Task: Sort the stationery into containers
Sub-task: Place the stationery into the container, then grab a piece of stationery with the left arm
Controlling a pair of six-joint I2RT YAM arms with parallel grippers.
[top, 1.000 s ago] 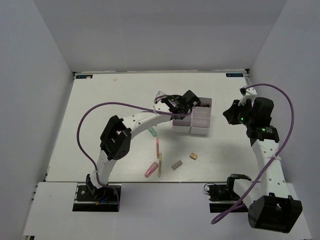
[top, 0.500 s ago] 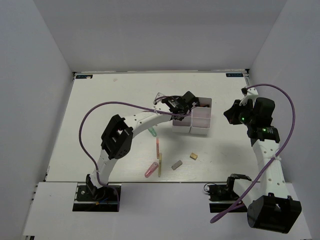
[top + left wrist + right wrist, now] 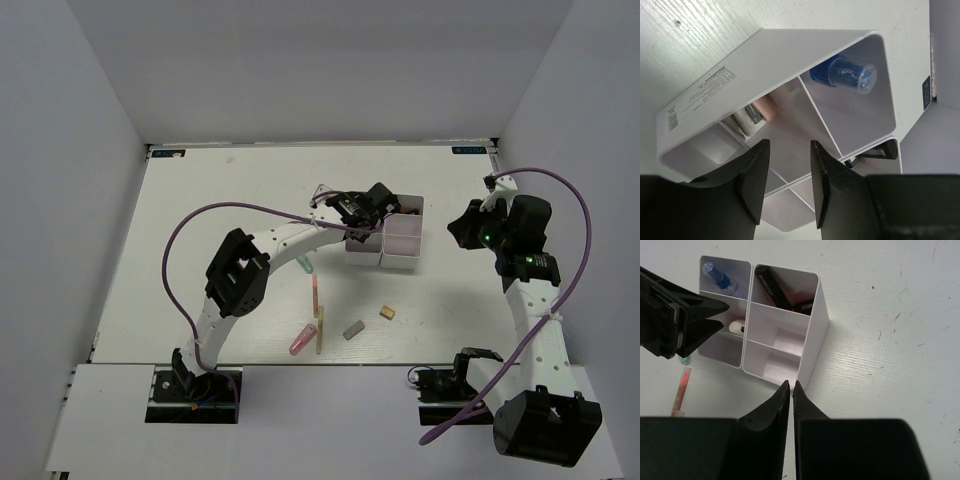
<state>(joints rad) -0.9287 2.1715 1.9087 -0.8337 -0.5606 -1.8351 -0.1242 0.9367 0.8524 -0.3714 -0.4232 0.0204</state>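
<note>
The white table point(image 3: 200, 220) bears the bins point(image 3: 402, 260), loose markers point(image 3: 302, 341), sticks point(image 3: 314, 296) and erasers point(image 3: 353, 329).

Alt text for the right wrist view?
A white block of six bins sits on the table, a blue-capped tube in one far bin and a black marker in the next. The left gripper, open, hangs over the block's left column; the right gripper, shut, points at it.

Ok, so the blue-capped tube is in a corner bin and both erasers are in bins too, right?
Not quite. The blue-capped tube is in a corner bin, but the grey eraser and tan eraser lie on the table, outside the bins; the top view shows it.
</note>
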